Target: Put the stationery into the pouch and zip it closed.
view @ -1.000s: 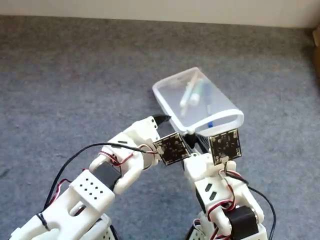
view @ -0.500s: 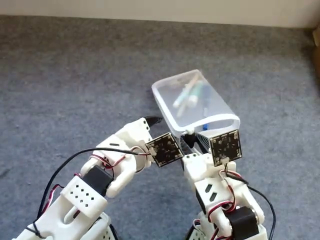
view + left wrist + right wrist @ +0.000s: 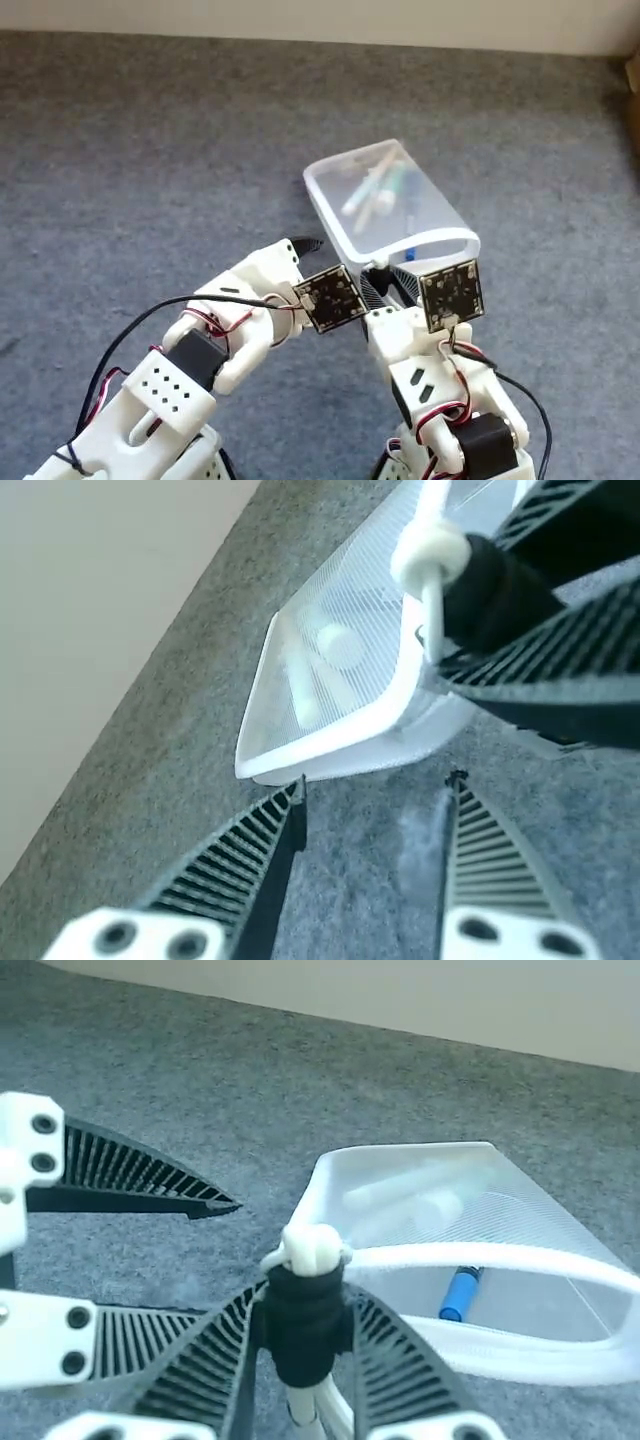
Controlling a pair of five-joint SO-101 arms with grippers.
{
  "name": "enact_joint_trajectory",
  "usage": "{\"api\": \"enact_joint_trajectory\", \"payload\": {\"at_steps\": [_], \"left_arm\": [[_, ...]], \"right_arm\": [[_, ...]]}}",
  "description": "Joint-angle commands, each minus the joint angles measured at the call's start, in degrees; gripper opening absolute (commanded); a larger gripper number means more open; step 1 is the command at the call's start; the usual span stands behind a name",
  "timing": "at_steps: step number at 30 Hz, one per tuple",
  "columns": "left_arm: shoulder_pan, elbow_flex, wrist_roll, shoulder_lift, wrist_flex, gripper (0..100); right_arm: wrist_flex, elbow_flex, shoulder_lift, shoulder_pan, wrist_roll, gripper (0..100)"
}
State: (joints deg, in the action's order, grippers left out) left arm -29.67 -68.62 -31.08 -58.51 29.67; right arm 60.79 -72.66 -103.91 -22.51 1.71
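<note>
Pouch [image 3: 385, 200] lies on the grey table [image 3: 150, 150], mouth gaping toward the arms, stationery [image 3: 375, 190] inside. Left gripper [image 3: 378, 782] is spread wide and empty just beside the pouch's corner, likely to pin it. Right gripper [image 3: 300, 1325] is pinched on the zip pull [image 3: 312, 1250], placed to draw it closed.

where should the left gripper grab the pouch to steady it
The flat corner of the pouch facing the left gripper, approached low from that side: it is thin, sits just past the open gripper, away from the zipper pull in the right gripper.
</note>
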Motion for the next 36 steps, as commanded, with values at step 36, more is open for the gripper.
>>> {"api": "enact_joint_trajectory", "payload": {"at_steps": [36], "left_arm": [[-3.0,-2.9,0.3,10.5,-21.4,21]], "right_arm": [[1.0,1.5,-1.4,0.0,-0.1,0.5]]}}
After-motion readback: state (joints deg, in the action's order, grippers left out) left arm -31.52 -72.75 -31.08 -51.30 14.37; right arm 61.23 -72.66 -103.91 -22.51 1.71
